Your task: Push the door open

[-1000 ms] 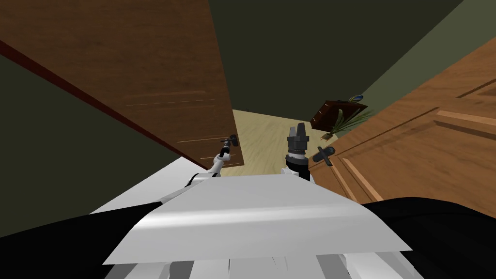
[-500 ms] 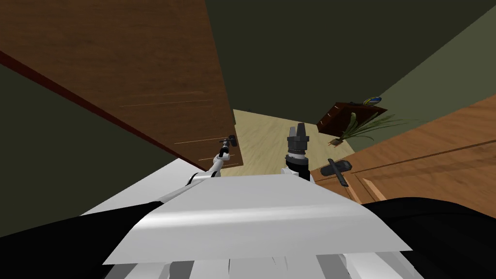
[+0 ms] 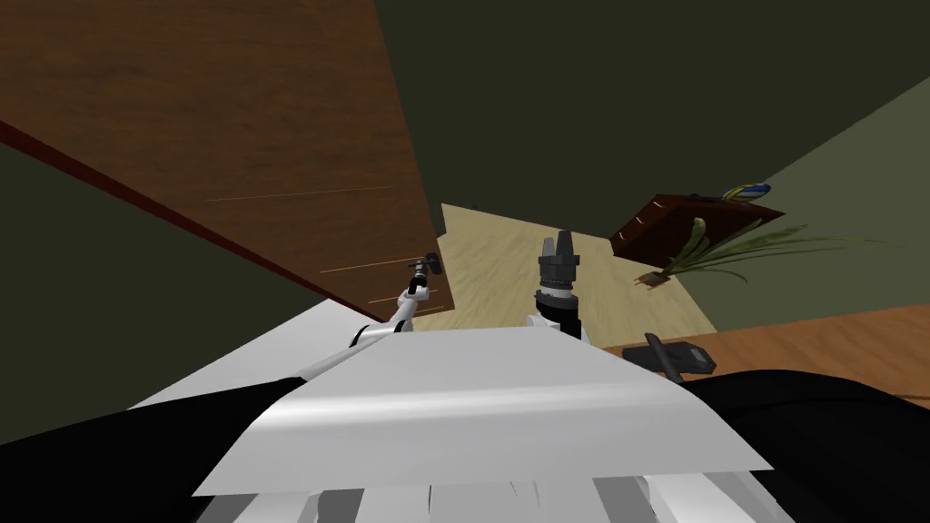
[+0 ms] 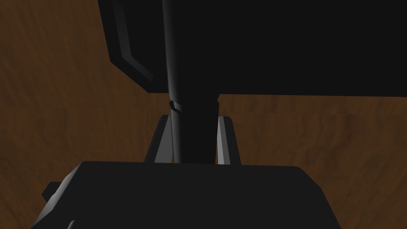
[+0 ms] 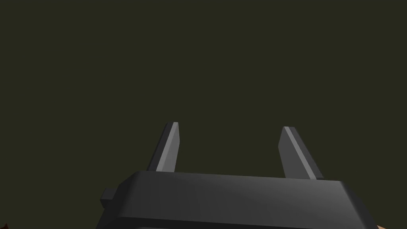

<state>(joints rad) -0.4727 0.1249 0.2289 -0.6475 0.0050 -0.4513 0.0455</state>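
Both left jaws pinch a dark handle (image 4: pixel 194 129), its end cut off.

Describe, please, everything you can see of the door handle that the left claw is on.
The handle is a dark, nearly black, smooth rounded bar that meets a broader dark block against the brown, wood-grained door. The left claw is shut on it, one light grey finger pressing each side. The head view puts it near the door's free edge, beside the pale floor.
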